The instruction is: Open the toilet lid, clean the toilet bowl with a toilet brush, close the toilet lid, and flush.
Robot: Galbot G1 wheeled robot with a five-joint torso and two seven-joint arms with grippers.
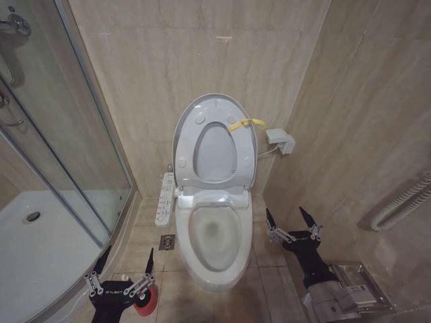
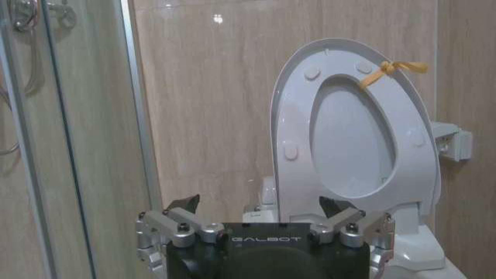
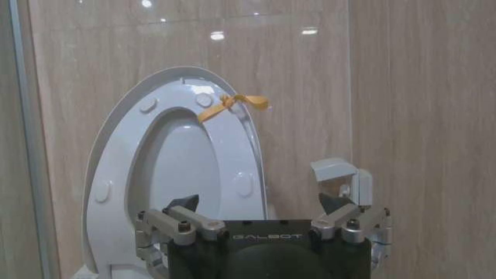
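Note:
The toilet lid (image 1: 214, 106) stands raised against the back wall, a yellow tag (image 1: 244, 124) tied at its rim and round bumpers facing me. Below it the toilet bowl (image 1: 214, 232) lies exposed, with a little water at the bottom. My left gripper (image 1: 125, 264) hangs open low on the left, just beside a red holder cup (image 1: 145, 301); I cannot make out the toilet brush itself. My right gripper (image 1: 286, 219) is open to the right of the bowl, apart from it. Each wrist view looks over open fingers at the lid (image 2: 288, 99) (image 3: 116, 151).
A curved glass shower enclosure (image 1: 74, 155) closes off the left side. A control panel (image 1: 163, 198) sticks out at the bowl's left, with a floor drain (image 1: 167, 242) below it. A wall box (image 1: 280, 140) and a white hose (image 1: 404, 202) are on the right.

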